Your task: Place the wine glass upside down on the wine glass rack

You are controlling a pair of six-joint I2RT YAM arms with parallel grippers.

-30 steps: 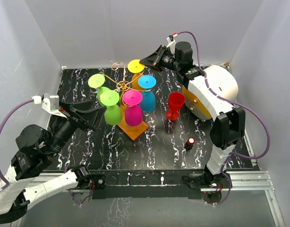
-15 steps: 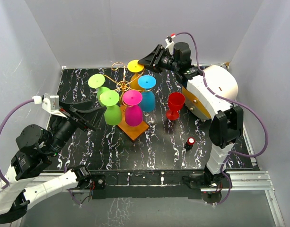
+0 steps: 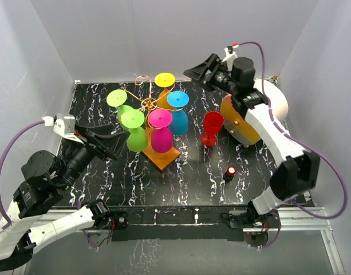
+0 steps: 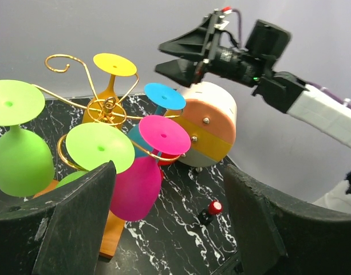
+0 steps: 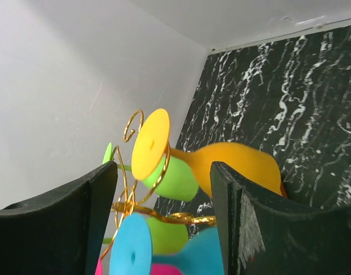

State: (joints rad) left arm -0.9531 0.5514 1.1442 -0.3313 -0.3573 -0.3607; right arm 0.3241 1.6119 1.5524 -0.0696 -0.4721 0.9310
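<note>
I work in a lab test cell, not a home. Plain pale panel walls [image 3: 106, 34] box me in at nine, twelve and three o'clock. A black marbled tabletop [image 3: 186, 177] lies beneath, an aluminium rail [image 3: 301, 217] runs along six o'clock, and purple cables [image 3: 18, 136] loop about.

Yellow glass [image 3: 164, 80] inverted on gold wire rack [image 3: 165, 158].

Wine glass rack [image 3: 148, 104]: gold wire, orange-brown base [image 3: 164, 157]. Hung on it: yellow wine glass [image 3: 164, 79], blue wine glass [image 3: 178, 99], magenta wine glass [image 3: 160, 118], lime-green wine glasses [image 3: 132, 119]. Standing apart: red wine glass [image 3: 213, 122]. Counter [image 3: 192, 177]: black, white marble veining.
</note>
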